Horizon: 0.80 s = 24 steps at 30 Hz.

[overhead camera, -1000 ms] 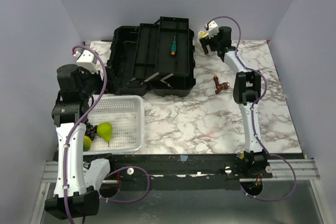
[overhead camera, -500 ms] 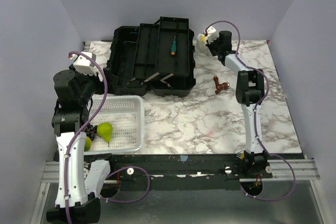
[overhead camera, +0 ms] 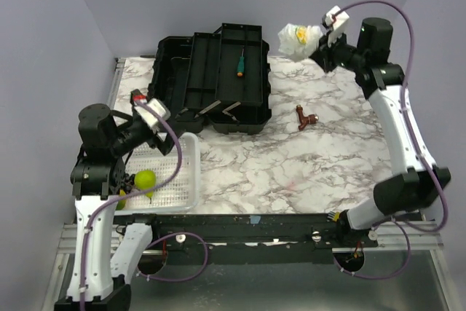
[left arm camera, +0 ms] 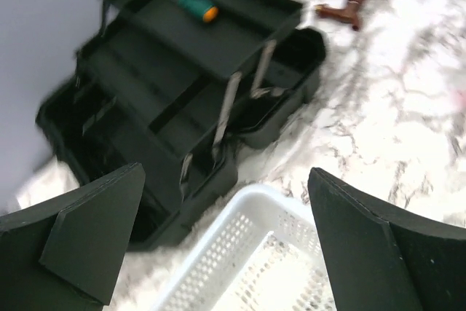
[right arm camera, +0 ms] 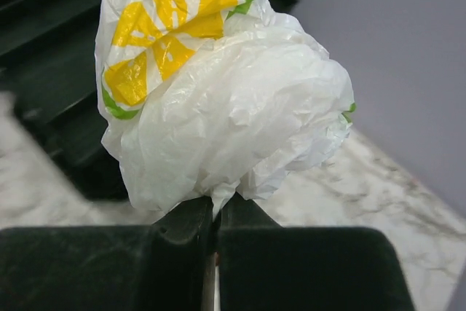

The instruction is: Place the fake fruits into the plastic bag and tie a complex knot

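Observation:
My right gripper (right arm camera: 216, 213) is shut on a fold of the plastic bag (right arm camera: 218, 92), a crumpled white ball with a yellow-green print. It holds the bag (overhead camera: 297, 39) in the air over the table's back, right of the toolbox. A knot is not in view. One yellow-green fake fruit (overhead camera: 145, 178) lies in the white basket (overhead camera: 191, 172). A second fruit (overhead camera: 121, 199) peeks out at the basket's near left corner, half hidden by my left arm. My left gripper (overhead camera: 162, 132) hangs open over the basket's far end (left arm camera: 247, 253), nothing between its fingers (left arm camera: 378, 245).
An open black toolbox (overhead camera: 211, 78) with tiered trays stands at the back left, a green-handled screwdriver (overhead camera: 239, 63) in its top tray. A small brown object (overhead camera: 306, 117) lies on the marble table right of the toolbox. Grey walls enclose three sides.
My right gripper closed on the bag at the table's back, then lifted it up and rightward as the arm rose. My left gripper swung up and right over the basket, still open.

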Available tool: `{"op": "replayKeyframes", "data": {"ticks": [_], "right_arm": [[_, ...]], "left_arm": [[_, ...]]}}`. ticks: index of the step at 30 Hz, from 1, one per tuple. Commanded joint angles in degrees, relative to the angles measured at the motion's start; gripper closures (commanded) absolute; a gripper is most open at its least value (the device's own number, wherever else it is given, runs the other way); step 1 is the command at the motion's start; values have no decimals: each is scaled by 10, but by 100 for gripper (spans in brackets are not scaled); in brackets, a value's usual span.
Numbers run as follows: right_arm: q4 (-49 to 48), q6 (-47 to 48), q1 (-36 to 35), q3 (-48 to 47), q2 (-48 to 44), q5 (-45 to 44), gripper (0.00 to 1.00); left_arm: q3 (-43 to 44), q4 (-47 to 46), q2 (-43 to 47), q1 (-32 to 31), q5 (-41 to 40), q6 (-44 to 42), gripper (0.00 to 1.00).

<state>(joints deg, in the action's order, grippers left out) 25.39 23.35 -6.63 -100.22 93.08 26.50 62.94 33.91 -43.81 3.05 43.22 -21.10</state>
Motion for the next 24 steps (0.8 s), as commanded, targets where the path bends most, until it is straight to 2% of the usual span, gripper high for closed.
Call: {"op": "replayKeyframes", "data": {"ticks": [1, 4, 10, 13, 18, 24], "right_arm": [[231, -76, -4, 121, -98, 180, 99], [229, -147, -16, 211, -175, 231, 99], [203, -231, -22, 344, -222, 335, 99], [199, -232, -42, 382, -216, 375, 99], [205, -218, -99, 377, -193, 379, 99], [239, -166, -143, 349, -177, 377, 99]], "left_arm": [[23, 55, 20, -132, 29, -214, 2], [7, 62, 10, -264, -47, -286, 2], [-37, -53, -23, -479, -179, -303, 1], [-21, -88, -86, -591, -271, -280, 1], [26, -129, -189, -665, -339, -247, 2], [22, -143, -260, -684, -407, -240, 4]]}}
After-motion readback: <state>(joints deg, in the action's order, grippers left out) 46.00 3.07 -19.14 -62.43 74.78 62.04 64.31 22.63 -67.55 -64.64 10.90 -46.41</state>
